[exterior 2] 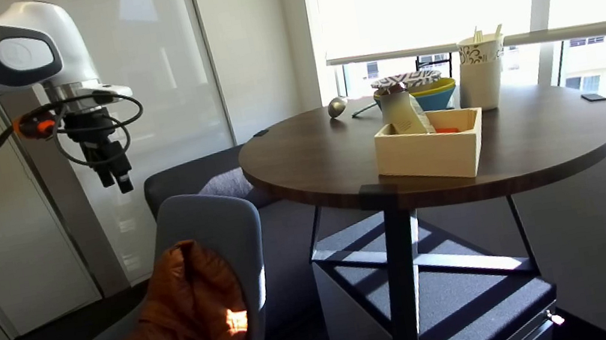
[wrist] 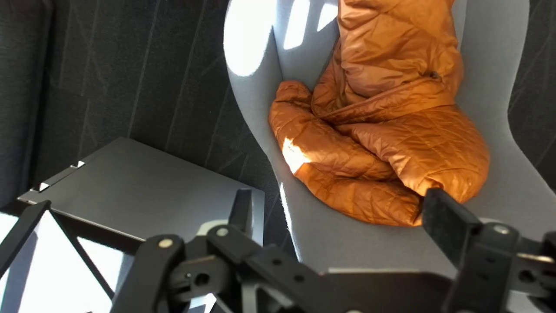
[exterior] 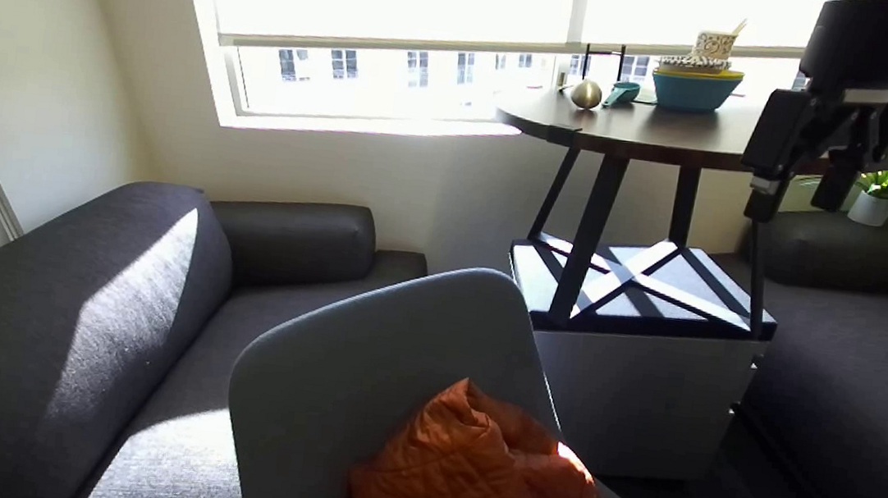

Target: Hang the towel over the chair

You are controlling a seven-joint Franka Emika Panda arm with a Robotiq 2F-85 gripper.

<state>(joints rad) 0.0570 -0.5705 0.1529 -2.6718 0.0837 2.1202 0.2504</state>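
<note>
The rust-orange towel (exterior: pixel 486 476) lies bunched on the grey-blue chair (exterior: pixel 367 348), partly on the seat and partly leaning against the inner side of the backrest. Its highest fold is below the backrest's top edge. The towel (exterior 2: pixel 180 317) and chair (exterior 2: pixel 224 213) also show in an exterior view, and the towel (wrist: pixel 391 130) and chair (wrist: pixel 369 243) in the wrist view. My gripper (exterior 2: pixel 117 185) is open and empty, pointing down, above the chair and apart from the towel. The gripper also shows in an exterior view (exterior: pixel 796 199) and in the wrist view (wrist: pixel 339 198).
A round dark table (exterior 2: pixel 307 157) stands beside the chair, carrying a wooden box (exterior 2: pixel 428 153), bowls (exterior: pixel 696 90) and a tall cup (exterior 2: pixel 481 75). A low cabinet (exterior: pixel 634 401) is under it. Dark grey sofas (exterior: pixel 6 335) flank the chair and table. A plant (exterior: pixel 873 207) stands behind.
</note>
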